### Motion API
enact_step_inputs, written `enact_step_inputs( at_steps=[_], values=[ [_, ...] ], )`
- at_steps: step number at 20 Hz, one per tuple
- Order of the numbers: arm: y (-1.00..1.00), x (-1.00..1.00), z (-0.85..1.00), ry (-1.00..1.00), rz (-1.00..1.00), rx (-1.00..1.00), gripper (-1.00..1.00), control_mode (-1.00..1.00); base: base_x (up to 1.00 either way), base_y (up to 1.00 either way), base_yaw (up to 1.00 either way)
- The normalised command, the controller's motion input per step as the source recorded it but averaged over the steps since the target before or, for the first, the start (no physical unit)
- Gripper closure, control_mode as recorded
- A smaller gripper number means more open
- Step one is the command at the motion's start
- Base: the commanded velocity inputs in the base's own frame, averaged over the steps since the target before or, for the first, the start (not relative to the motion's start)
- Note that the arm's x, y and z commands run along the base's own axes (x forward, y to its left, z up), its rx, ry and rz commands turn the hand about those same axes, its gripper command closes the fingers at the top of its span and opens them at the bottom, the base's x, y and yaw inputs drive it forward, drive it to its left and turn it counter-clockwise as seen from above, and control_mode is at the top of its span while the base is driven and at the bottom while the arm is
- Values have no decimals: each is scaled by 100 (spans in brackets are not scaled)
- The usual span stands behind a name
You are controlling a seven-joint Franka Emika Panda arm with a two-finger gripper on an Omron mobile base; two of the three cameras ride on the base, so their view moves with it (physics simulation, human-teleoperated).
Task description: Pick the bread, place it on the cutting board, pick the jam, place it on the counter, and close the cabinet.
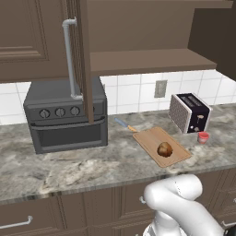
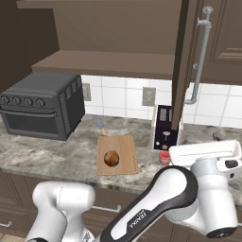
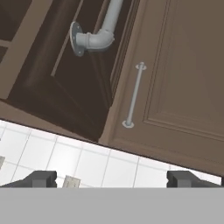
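Note:
The bread (image 1: 164,149) (image 2: 111,158), a small brown bun, lies on the cutting board (image 1: 150,138) (image 2: 125,163). On the counter (image 1: 92,166) (image 2: 52,156), right in front of the toaster, stands the tiny red jam (image 1: 203,137) (image 2: 164,157). The cabinet (image 1: 138,60) (image 2: 108,64) above is open, with a bare shelf. Its doors (image 1: 84,60) (image 2: 181,71) stand edge-on to me. My gripper (image 3: 113,179) is open and holds nothing. It points up at the lower corner of the open right door (image 3: 65,74) and its pipe-like handle (image 3: 94,39).
A dark toaster oven (image 1: 67,115) (image 2: 40,106) sits at the counter's left. A toaster (image 1: 190,112) (image 2: 166,126) stands right of the board. A closed neighbouring door with a thin bar handle (image 3: 133,94) lies beside the open one. White tiles line the wall.

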Motion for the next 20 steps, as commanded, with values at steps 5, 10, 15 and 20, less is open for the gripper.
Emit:
enact_step_inputs(
  at_steps=[5, 10, 15, 20],
  values=[
    [0, -11, 21, 0, 0, 0, -100, -100, 0, 0, 0],
    [1, -6, 20, 0, 0, 0, -100, -100, 0, 0, 0],
    [0, -13, 14, 0, 0, 0, -100, -100, 0, 0, 0],
    [0, -20, 12, 0, 1, 0, -100, -100, 0, 0, 0]
  ],
)
